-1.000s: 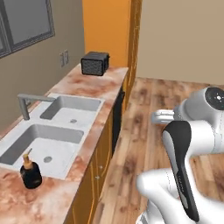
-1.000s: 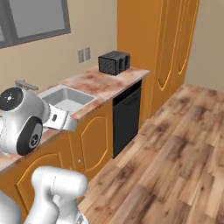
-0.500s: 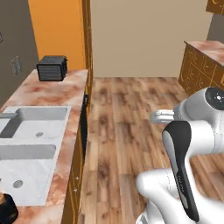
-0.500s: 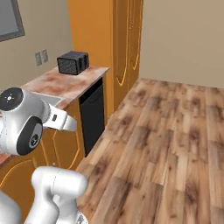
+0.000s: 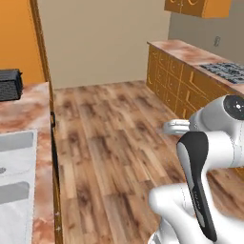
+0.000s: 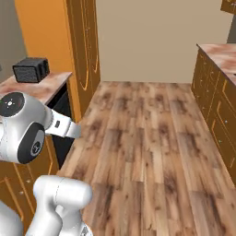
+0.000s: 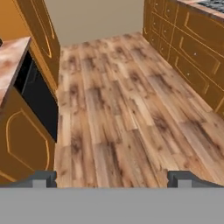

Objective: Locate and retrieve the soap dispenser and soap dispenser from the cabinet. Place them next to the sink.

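Part of the light grey sink (image 5: 15, 161) shows at the left edge of the left base view, set into the marbled counter (image 5: 26, 107). Both soap dispensers and the wall cabinet with the shelf board are out of view. My gripper (image 7: 113, 179) is open, its two dark fingertips (image 7: 43, 178) wide apart with nothing between them. It points down over bare wooden floor (image 7: 118, 109), away from the counter.
A black toaster (image 5: 9, 85) (image 6: 31, 70) stands on the counter beside a tall orange arched-panel cabinet (image 6: 83, 41). A black dishwasher front (image 7: 37, 103) sits under the counter. Across the floor runs a second counter with drawers (image 5: 190, 76) and a stove (image 5: 224, 69).
The base has turned right, so both base views swung off the sink onto the open floor. The black bottle by the sink is now out of frame. The arm's pose looks unchanged.
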You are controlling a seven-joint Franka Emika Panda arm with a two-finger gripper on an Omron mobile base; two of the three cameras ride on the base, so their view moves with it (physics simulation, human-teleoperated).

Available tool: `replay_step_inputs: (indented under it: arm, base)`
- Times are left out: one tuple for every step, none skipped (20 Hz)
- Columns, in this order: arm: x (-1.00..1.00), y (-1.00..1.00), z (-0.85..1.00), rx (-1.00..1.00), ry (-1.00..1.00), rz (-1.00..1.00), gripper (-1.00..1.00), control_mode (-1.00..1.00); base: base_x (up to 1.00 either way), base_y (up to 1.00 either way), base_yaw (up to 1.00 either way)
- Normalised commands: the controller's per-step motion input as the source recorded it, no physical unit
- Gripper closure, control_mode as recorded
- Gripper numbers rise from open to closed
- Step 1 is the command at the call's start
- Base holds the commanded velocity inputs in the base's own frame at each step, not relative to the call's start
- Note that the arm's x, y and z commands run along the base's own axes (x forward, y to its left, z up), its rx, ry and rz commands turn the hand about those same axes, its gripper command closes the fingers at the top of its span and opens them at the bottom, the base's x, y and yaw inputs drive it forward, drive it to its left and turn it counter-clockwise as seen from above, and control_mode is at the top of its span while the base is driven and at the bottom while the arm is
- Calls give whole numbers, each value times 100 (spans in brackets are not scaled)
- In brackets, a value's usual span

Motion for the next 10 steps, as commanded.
replay_step_inputs:
  arm:
    - [0, 0, 0, 0, 0, 0, -100, 100]
    - [0, 0, 0, 0, 0, 0, -100, 100]
    - [0, 0, 0, 0, 0, 0, -100, 100]
    - [0, 0, 0, 0, 0, 0, -100, 100]
    - [0, 0, 0, 0, 0, 0, -100, 100]
    - [0, 0, 0, 0, 0, 0, -100, 100]
    - [0, 0, 0, 0, 0, 0, -100, 100]
    - [0, 0, 0, 0, 0, 0, -100, 100]
    - [0, 0, 0, 0, 0, 0, -100, 100]
    - [0, 0, 0, 0, 0, 0, -100, 100]
  base:
    - [0, 0, -46]
    - [0, 0, -46]
    - [0, 0, -46]
    - [0, 0, -46]
    - [0, 0, -46]
    - [0, 0, -46]
    - [0, 0, -46]
    - [0, 0, -46]
    - [0, 0, -46]
    - [0, 0, -45]
